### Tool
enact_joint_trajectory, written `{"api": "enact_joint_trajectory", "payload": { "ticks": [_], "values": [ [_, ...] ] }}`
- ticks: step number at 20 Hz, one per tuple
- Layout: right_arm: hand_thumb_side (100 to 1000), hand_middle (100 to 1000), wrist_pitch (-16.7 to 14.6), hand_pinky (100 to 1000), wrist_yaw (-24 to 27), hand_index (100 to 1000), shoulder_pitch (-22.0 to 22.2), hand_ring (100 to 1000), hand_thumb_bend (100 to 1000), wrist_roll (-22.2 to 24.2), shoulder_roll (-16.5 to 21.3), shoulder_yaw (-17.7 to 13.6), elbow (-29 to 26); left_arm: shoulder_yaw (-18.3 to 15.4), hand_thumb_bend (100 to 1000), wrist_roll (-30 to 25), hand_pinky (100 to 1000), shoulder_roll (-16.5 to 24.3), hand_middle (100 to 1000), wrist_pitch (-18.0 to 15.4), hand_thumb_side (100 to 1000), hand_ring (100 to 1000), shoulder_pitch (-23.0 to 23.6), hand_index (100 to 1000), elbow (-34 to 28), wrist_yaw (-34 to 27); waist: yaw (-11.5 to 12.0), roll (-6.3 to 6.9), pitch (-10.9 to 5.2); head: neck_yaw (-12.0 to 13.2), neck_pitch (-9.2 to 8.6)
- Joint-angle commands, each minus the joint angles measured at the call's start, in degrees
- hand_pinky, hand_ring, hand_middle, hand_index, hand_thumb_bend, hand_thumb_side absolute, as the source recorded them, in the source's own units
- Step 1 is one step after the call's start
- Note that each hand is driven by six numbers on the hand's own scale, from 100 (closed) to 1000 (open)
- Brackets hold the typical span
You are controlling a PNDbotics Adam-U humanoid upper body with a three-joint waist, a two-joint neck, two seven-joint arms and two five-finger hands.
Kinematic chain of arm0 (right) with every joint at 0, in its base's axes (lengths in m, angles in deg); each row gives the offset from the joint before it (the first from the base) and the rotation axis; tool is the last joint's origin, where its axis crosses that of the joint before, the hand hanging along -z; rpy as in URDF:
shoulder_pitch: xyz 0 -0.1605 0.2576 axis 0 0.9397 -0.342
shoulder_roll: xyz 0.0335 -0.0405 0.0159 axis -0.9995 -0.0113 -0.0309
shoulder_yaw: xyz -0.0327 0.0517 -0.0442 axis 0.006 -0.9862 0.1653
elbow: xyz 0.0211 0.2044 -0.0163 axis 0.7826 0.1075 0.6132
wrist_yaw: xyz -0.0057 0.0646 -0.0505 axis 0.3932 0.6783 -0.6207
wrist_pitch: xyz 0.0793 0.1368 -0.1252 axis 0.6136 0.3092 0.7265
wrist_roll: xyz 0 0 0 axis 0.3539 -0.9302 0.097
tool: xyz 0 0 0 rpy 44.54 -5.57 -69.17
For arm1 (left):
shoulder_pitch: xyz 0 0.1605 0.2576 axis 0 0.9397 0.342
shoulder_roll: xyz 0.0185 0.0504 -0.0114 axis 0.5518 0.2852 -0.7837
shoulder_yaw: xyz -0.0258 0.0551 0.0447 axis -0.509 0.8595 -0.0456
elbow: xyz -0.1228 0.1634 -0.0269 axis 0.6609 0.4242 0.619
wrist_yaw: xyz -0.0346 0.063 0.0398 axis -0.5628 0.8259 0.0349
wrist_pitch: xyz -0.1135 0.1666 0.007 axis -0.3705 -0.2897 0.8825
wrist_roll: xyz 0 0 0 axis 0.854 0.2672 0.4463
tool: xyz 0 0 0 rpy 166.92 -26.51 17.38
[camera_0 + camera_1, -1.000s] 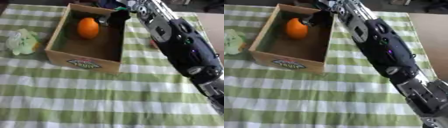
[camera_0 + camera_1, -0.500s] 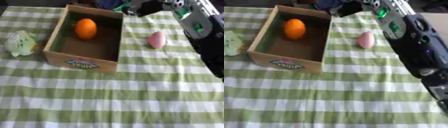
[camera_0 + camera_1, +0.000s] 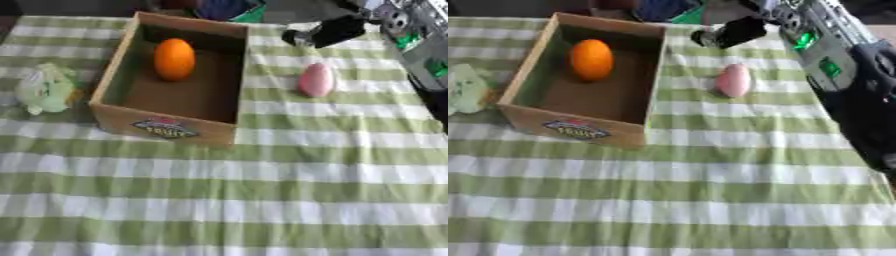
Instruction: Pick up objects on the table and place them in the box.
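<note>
An open cardboard box (image 3: pixel 166 128) with a fruit label on its front wall stands at the upper left of the table. An orange (image 3: pixel 174 59) lies inside it near the far wall. To the right of the box, a pink egg-shaped thing (image 3: pixel 316 80) lies on the cloth. A pale green lumpy thing (image 3: pixel 48 90) sits left of the box. My right hand (image 3: pixel 325 31) hovers beyond the pink thing, past the box's far right corner, black fingers stretched leftward and holding nothing. My left hand does not show.
A green and white checked cloth (image 3: pixel 262 200) covers the table. My right forearm (image 3: pixel 842 70) fills the upper right. A dark blue and green thing (image 3: pixel 229 8) sits past the table's far edge.
My right hand has drawn back out of the box to the right, leaving the orange inside. The arm has swung off the pink thing, which now shows.
</note>
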Motion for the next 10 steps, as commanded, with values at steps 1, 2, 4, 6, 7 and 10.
{"api": "enact_joint_trajectory", "payload": {
  "ticks": [1,2,4,6,7,10],
  "values": [
    [677,816,0.02,822,1.19,982,0.06,911,465,0.34,2.79,-0.45,-1.05,-0.4,100,0.08,702,0.62,714,-0.04,837,676,-0.49,775,-1.12,0.11,0.01,0.14,-1.24,0.24,-0.32],
    [675,815,-0.08,822,1.51,979,0.53,911,464,0.64,3.03,-0.15,-1.18,-0.4,100,0.08,702,0.61,714,-0.04,838,676,-0.52,775,-1.12,0.1,-0.02,0.1,-1.18,0.29,-0.36],
    [673,811,-0.07,821,2.01,977,1.34,911,462,1.17,3.38,0.28,-1.34,-0.37,100,0.04,702,0.55,714,-0.02,838,676,-0.53,775,-1.12,0.09,-0.1,0.06,-1.1,0.37,-0.4],
    [672,809,0.09,820,2.23,973,2.12,910,459,1.55,3.61,0.55,-1.16,-0.36,100,0.05,702,0.54,714,-0.05,837,677,-0.62,775,-1.12,0.08,-0.11,0.05,-1.03,0.37,-0.48],
    [669,808,0.2,819,2.24,970,2.47,910,456,1.65,3.66,0.62,-0.91,-0.37,100,0.06,702,0.53,714,-0.08,837,677,-0.66,775,-1.12,0.07,-0.09,0.07,-1.0,0.39,-0.51],
    [661,807,0.41,817,1.89,968,3.42,910,454,1.74,3.55,0.83,0.59,-0.35,100,0.04,702,0.5,715,-0.11,836,677,-0.74,775,-1.12,0.04,0.0,0.15,-0.91,0.34,-0.7]
  ]
}}
